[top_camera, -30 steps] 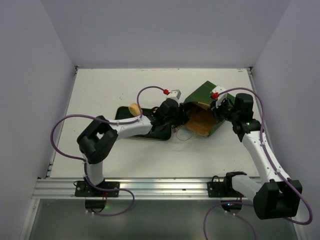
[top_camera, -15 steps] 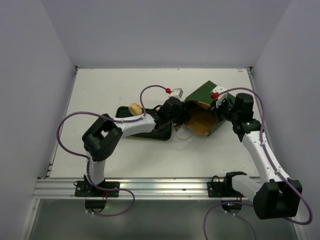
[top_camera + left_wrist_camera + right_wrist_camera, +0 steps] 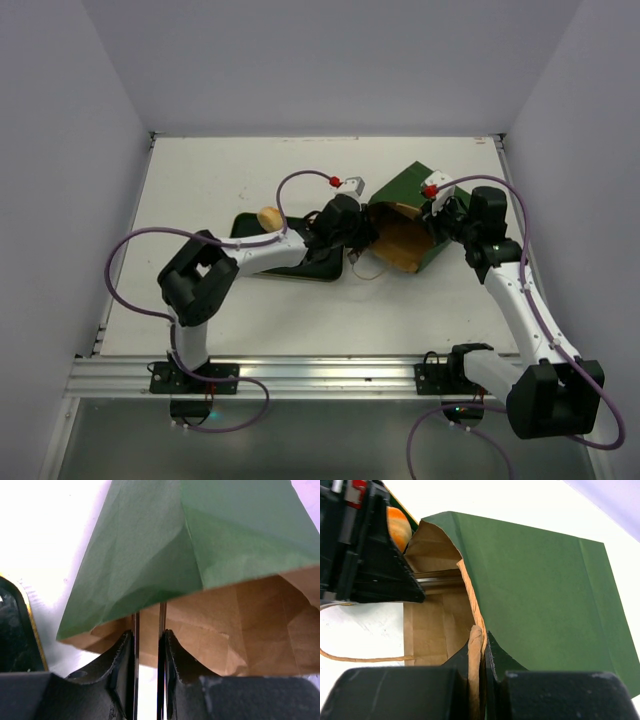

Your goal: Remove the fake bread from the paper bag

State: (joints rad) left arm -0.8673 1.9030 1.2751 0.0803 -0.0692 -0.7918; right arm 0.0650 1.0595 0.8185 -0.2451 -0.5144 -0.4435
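The dark green paper bag [image 3: 408, 190] lies tipped on its side, its brown mouth [image 3: 398, 245] facing the left arm. My right gripper [image 3: 438, 215] is shut on the bag's rim [image 3: 479, 630], holding the mouth open. My left gripper [image 3: 358, 232] is shut on the metal tongs [image 3: 161, 625], whose two blades reach into the bag's mouth [image 3: 225, 625]. One round tan bun [image 3: 268, 217] lies on the dark tray [image 3: 245, 228]; it also shows in the right wrist view [image 3: 399, 525]. Any bread inside the bag is hidden.
The tray's gold-edged rim [image 3: 27, 625] is at the left of the left wrist view. A loose string handle [image 3: 366, 270] of the bag lies on the white table in front of the mouth. White walls close in the table on three sides.
My left gripper with the tongs pushed slightly toward the bag's mouth, then eased back a little. The right gripper and the bag have not moved.
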